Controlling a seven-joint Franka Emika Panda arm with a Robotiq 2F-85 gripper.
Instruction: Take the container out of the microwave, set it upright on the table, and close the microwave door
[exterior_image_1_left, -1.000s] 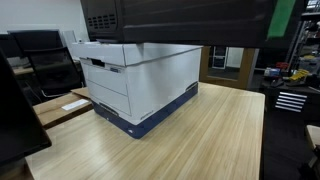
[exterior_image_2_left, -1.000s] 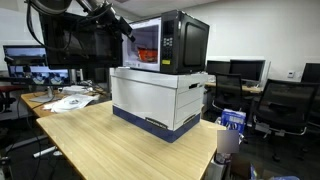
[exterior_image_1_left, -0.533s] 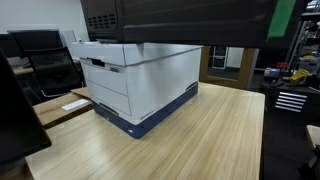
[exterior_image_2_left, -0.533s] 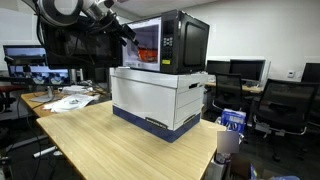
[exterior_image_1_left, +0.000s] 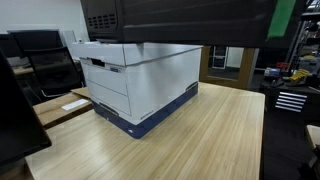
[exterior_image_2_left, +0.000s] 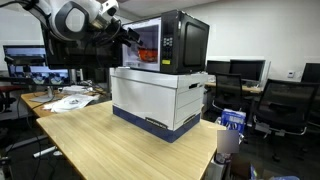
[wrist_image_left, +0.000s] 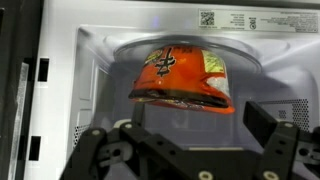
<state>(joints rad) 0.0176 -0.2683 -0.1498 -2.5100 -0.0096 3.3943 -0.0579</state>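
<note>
The container (wrist_image_left: 182, 78), a red bowl with an orange, black and white print, lies tilted inside the lit microwave cavity (wrist_image_left: 100, 60); it shows as an orange patch in an exterior view (exterior_image_2_left: 147, 47). My gripper (wrist_image_left: 200, 122) is open and empty, just in front of and below the bowl, one finger on each side. In an exterior view my gripper (exterior_image_2_left: 130, 32) is at the microwave (exterior_image_2_left: 183, 40) opening. The microwave door (wrist_image_left: 20, 95) stands open at the left. The black microwave (exterior_image_1_left: 100, 15) sits on a white-and-blue box (exterior_image_1_left: 140, 80) on the wood table (exterior_image_1_left: 215, 140).
The box (exterior_image_2_left: 155, 98) takes up the table's far half in an exterior view. A smaller desk with papers (exterior_image_2_left: 65, 100) stands beside the table (exterior_image_2_left: 120, 150). Office chairs (exterior_image_2_left: 285, 105) and monitors (exterior_image_2_left: 25, 60) surround it. A blue bag (exterior_image_2_left: 232, 120) sits by the table corner.
My arm's wrist and upper links have swung further into the exterior view, while the gripper stays at the microwave opening. The box, table and microwave have not moved.
</note>
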